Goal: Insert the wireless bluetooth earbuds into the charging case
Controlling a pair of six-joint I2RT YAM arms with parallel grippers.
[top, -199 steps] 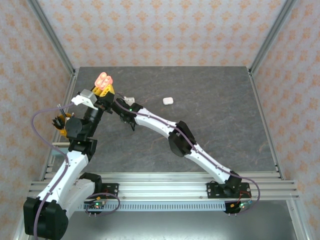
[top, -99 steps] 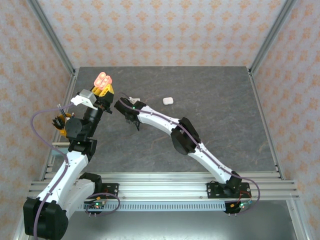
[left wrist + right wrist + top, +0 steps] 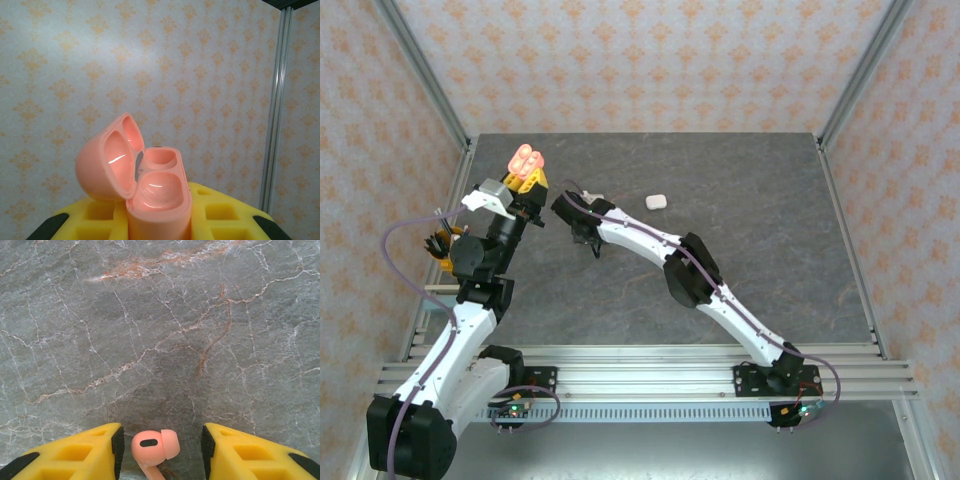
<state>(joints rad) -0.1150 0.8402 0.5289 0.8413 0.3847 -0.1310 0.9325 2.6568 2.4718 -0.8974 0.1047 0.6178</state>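
Salmon-pink earbud lies on grey marbled tabletop, left of table centre, between spread yellow fingers of right gripper, gap either side. Left gripper pinches pink charging case, raised, lid hinged open. White case on table, farther right.

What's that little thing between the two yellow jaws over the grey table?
A salmon pink earbud, seen in the right wrist view. It sits between the right gripper's open jaws with a gap on either side, against the grey table.
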